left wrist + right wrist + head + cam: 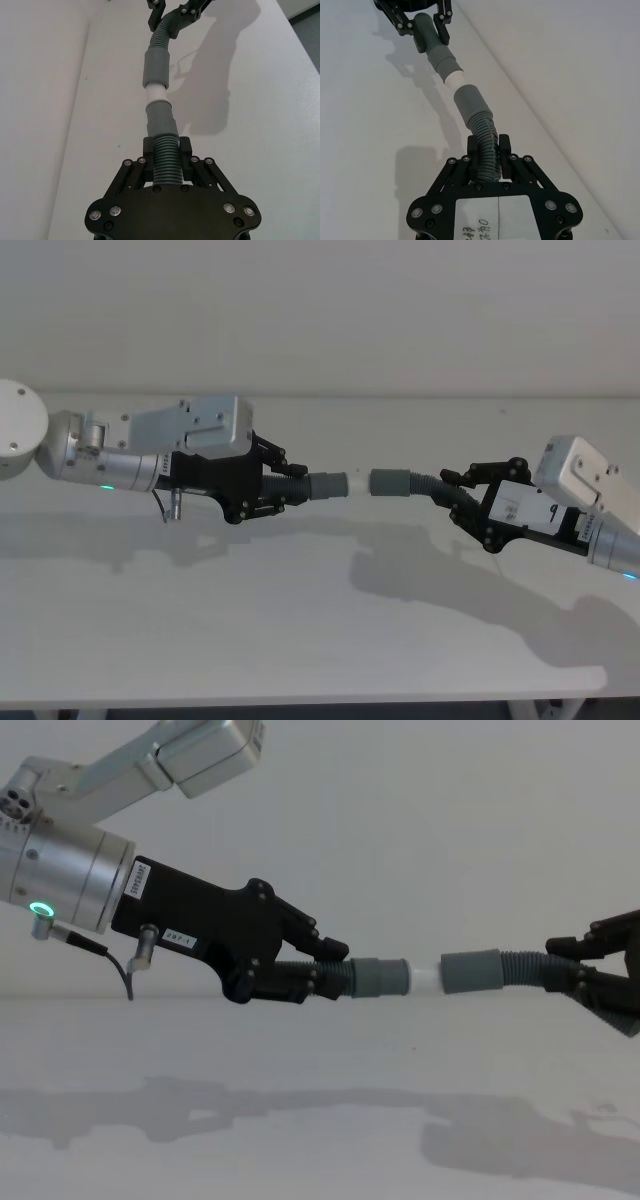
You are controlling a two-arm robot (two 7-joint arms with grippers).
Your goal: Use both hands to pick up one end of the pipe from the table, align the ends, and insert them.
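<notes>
Head view gives me the two hose pieces held in the air above the bench (300, 640), end to end along one line. The left hose (300, 488) ends in a grey cuff (327, 485) with a pale spigot (356, 483) sticking out toward the other piece. The right hose (440, 490) ends in its own grey cuff (392, 482), facing the spigot. In this view I see no gap between spigot tip and right cuff. In the chest view the spigot (424, 977) reaches up to the mouth of the right cuff (470, 970), and in the left wrist view the spigot (156, 94) seems to meet that cuff (156, 69); I cannot tell whether it has entered.

The left tool (283, 484) is clenched on the ribbed body of the left hose just behind its cuff; in the left wrist view its fingers (148, 146) press both sides of the ribs. The right tool (462, 490) is clenched on the ribbed body of the right hose, which bends slightly between tool and cuff; the right wrist view shows its fingers (504, 145) gripping the ribs.

A green ring light (41, 908) glows on the left wrist, with a thin cable (120, 965) hanging below. Shadows of both arms lie on the bench.
</notes>
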